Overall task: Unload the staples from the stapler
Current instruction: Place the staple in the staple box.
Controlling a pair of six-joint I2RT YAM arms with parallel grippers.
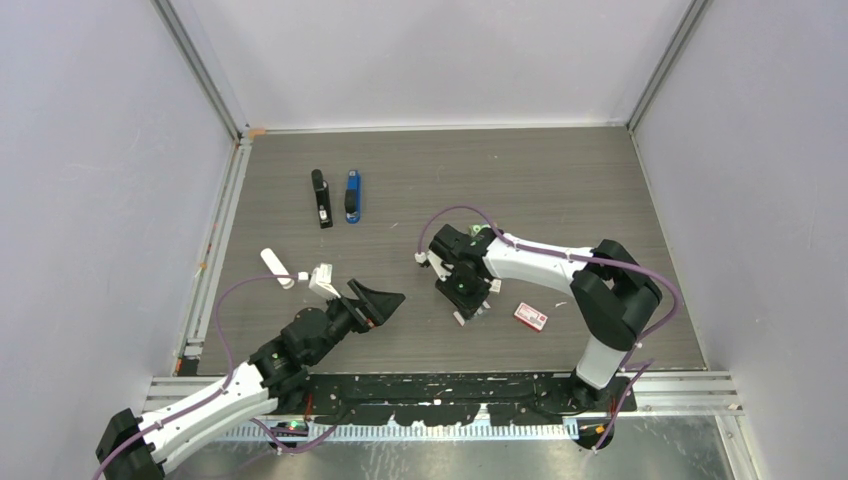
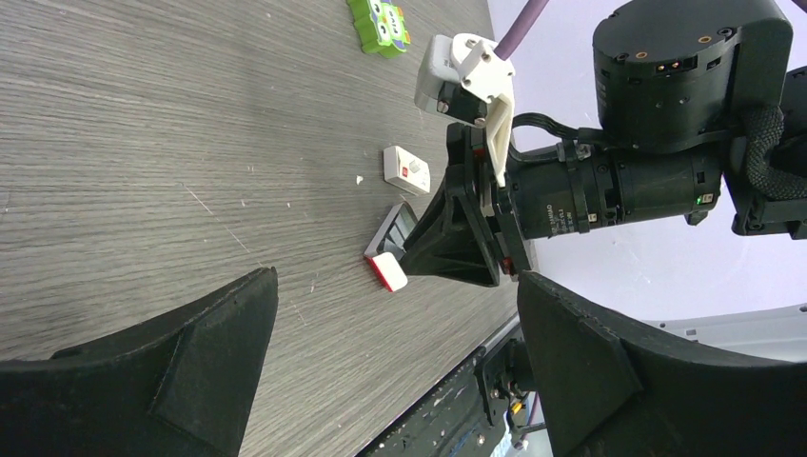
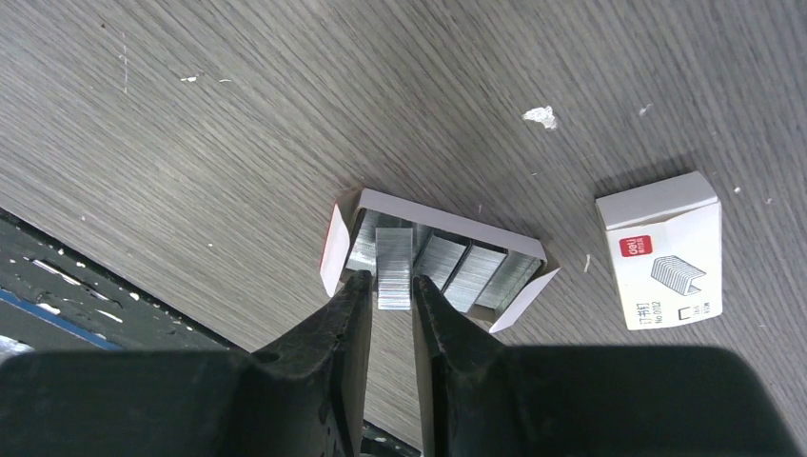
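The blue stapler (image 1: 352, 196) lies at the back of the table, far from both grippers. My right gripper (image 3: 387, 283) (image 1: 467, 303) points down at an open red-and-white box (image 3: 519, 243) holding several silver staple strips. Its fingertips (image 3: 356, 286) press on both sides of one staple strip (image 3: 393, 265), which sticks out of the box towards me. My left gripper (image 1: 377, 301) (image 2: 398, 297) is open and empty, hovering left of the right gripper and facing it. The open box also shows in the left wrist view (image 2: 387, 266).
A black stapler (image 1: 320, 198) lies left of the blue one. A closed red-and-white box (image 1: 531, 317) (image 3: 669, 255) (image 2: 406, 169) lies right of the open box. A green packet (image 2: 379, 21) sits behind the right arm. A white object (image 1: 277, 268) lies at the left.
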